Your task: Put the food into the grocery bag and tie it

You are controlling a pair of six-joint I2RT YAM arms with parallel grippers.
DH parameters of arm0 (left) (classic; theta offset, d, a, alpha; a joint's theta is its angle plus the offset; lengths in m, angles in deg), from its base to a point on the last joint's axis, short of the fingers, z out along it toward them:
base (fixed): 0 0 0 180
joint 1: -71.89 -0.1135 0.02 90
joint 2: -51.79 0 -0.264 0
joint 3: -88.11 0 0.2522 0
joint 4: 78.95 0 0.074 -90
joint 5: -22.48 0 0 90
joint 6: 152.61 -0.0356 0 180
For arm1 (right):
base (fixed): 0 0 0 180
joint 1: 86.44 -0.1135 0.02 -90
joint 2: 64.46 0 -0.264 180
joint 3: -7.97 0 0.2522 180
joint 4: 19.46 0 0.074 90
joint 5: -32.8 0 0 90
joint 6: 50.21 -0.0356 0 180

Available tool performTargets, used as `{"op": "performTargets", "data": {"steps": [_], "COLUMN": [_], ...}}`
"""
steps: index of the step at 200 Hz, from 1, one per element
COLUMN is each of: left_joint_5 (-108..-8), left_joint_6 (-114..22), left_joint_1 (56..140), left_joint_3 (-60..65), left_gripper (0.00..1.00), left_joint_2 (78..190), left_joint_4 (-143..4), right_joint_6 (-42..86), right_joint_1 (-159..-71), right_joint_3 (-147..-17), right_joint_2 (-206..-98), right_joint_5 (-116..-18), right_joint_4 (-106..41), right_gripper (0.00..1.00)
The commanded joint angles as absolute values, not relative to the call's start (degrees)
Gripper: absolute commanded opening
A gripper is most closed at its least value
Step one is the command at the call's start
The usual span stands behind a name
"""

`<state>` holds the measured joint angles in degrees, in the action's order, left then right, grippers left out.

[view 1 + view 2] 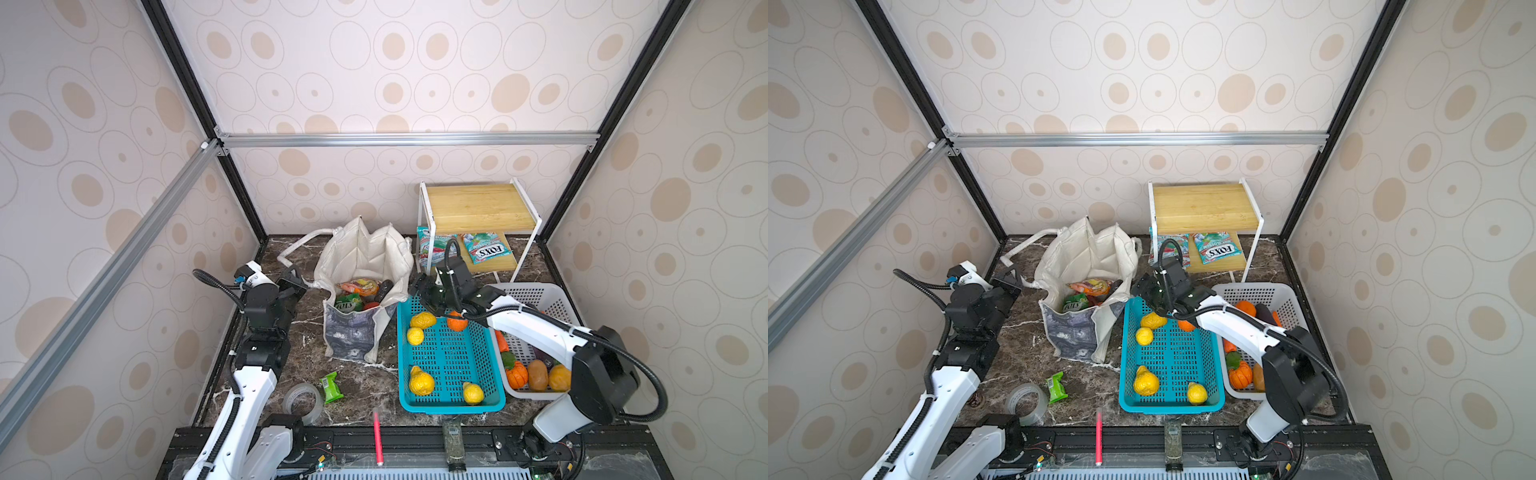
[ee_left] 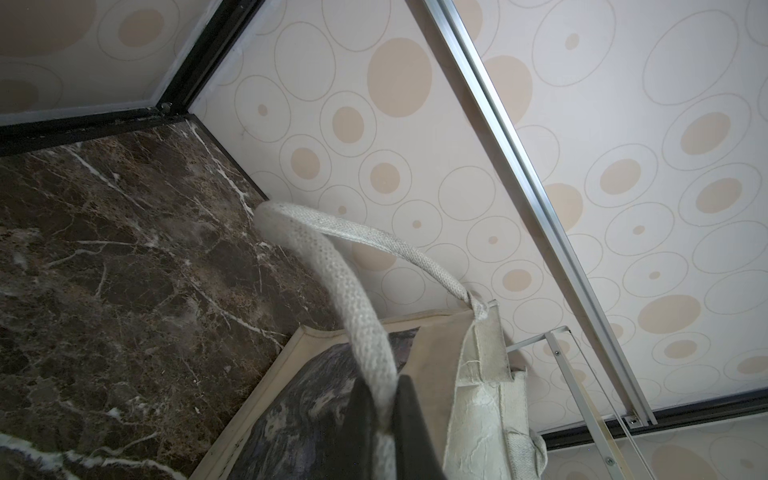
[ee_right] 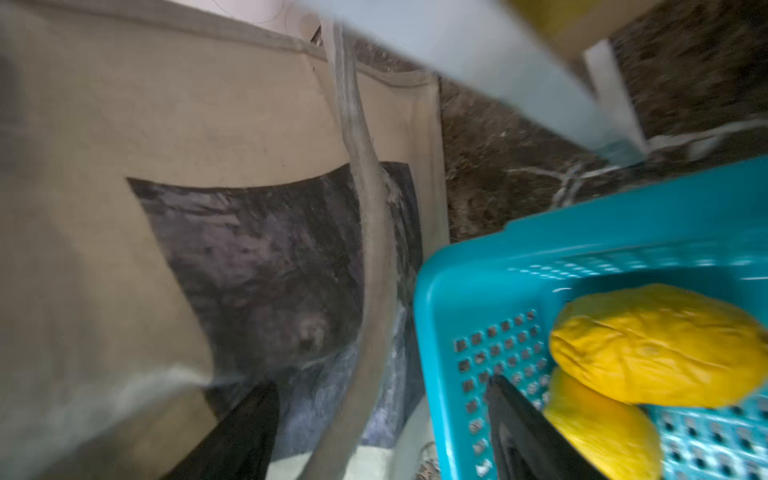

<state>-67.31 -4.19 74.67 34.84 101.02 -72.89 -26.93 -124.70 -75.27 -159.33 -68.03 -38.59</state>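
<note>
Showing packing judged largely done: in both top views glossy packets point(image 1: 358, 286) are seen inside the upright cream canvas grocery bag point(image 1: 353, 336), at centre; tying is not yet done. Left wrist view: a woven strap handle point(image 2: 357, 316) is pinched in the closed left gripper point(image 2: 386, 384). Right wrist view, blurred: the other strap point(image 3: 365, 216) is straddled, ungripped, by the parted right gripper point(image 3: 382, 384).

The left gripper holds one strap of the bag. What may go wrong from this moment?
1. The left gripper is shut on one strap; a hard pull might tip the soft grocery bag and spill the packets inside.
2. The open right gripper seems to straddle the other strap, close to the teal basket rim; closing might miss the strap or catch the basket.
</note>
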Motion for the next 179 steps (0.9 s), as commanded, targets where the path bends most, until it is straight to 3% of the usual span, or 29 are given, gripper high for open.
{"op": "performTargets", "data": {"steps": [1,60,132,153,179], "left_joint_5": [-66.8,-65.5,-68.8,-68.0,-67.3], "left_joint_6": [-5.0,-4.5,-7.1,-6.8,-10.7], "left_joint_1": [74.4,74.4,74.3,74.3,74.4], "left_joint_3": [34.9,35.7,34.5,33.3,29.6], "left_gripper": [0.0,0.0,0.0,0.0,0.0], "left_joint_2": [100.1,99.7,98.6,98.3,98.6], "left_joint_4": [-72.3,-72.7,-70.1,-69.7,-68.7], "right_joint_6": [-31.6,-36.6,-22.1,-7.2,0.7], "right_joint_1": [-127.1,-127.2,-126.0,-129.9,-132.2], "right_joint_3": [-79.3,-76.6,-72.6,-83.7,-88.0], "right_joint_2": [-162.8,-164.9,-151.9,-151.7,-151.4], "right_joint_5": [-70.5,-67.8,-55.9,-42.8,-33.1], "right_joint_4": [-32.6,-24.6,-38.3,-56.0,-62.1], "right_gripper": [0.68,0.0,0.0,0.0,0.0]}}
